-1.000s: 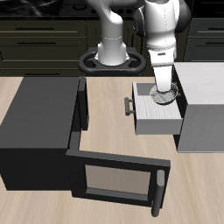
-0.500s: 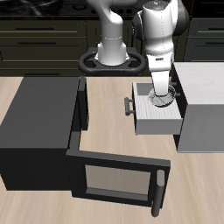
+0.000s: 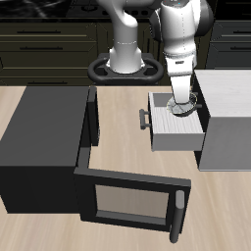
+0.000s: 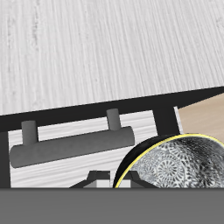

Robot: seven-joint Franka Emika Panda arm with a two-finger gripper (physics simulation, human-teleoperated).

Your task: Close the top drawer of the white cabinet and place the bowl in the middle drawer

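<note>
Claw (image 3: 182, 102) hangs above the pulled-out middle drawer (image 3: 169, 139) of the white cabinet (image 3: 227, 127), down at the bowl (image 3: 186, 106); whether its fingers pinch the rim I cannot tell. Left to right on the table (image 3: 118, 127): black box (image 3: 39, 142) with door swung open, drawer, cabinet

The white cabinet (image 3: 227, 123) stood on the desk; one drawer (image 3: 176, 135) was pulled out; the silvery patterned bowl (image 3: 186, 106) sat over that drawer.
</note>
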